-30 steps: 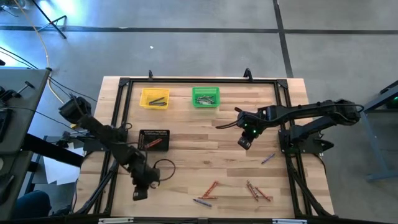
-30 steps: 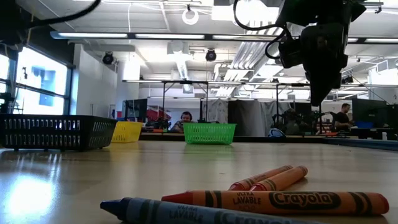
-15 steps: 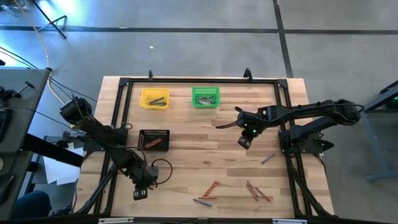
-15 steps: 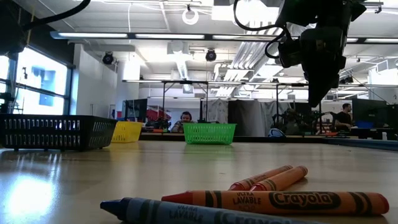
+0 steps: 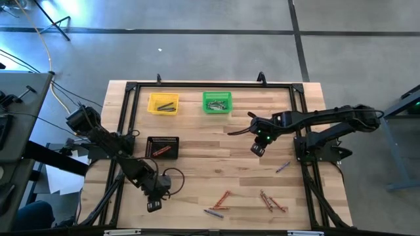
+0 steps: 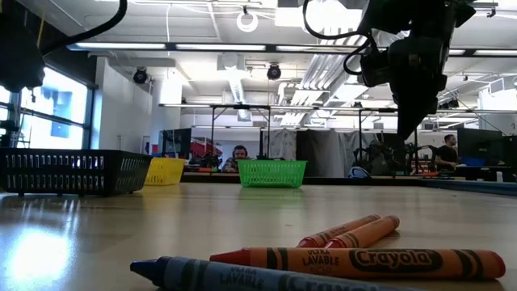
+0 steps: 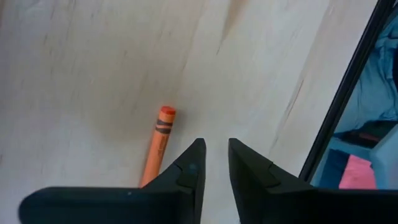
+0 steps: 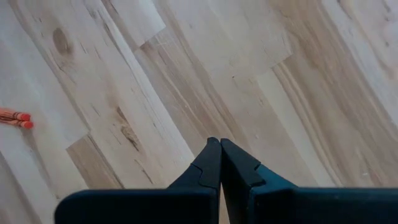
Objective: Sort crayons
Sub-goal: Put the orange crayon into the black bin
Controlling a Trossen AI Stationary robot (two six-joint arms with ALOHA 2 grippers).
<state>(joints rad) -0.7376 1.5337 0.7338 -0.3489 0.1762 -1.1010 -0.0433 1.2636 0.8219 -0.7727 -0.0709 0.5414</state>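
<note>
Left end effector [image 7: 215,163] with fingers slightly apart over bare tabletop [image 7: 93,62], orange crayon [image 7: 158,142] just beside it, right end effector [image 8: 220,155] pressed together, holding nothing

Yellow bin [image 5: 163,103], green bin [image 5: 216,102] – black bin [image 5: 163,147] nearer.

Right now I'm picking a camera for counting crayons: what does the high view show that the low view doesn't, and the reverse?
Only the high view shows the left hand, a lone crayon at the table's right and a crayon cluster near the front edge. Only the low view shows the room behind and people there. Both share the yellow bin, green bin, black bin, right hand and the near crayons.
</note>
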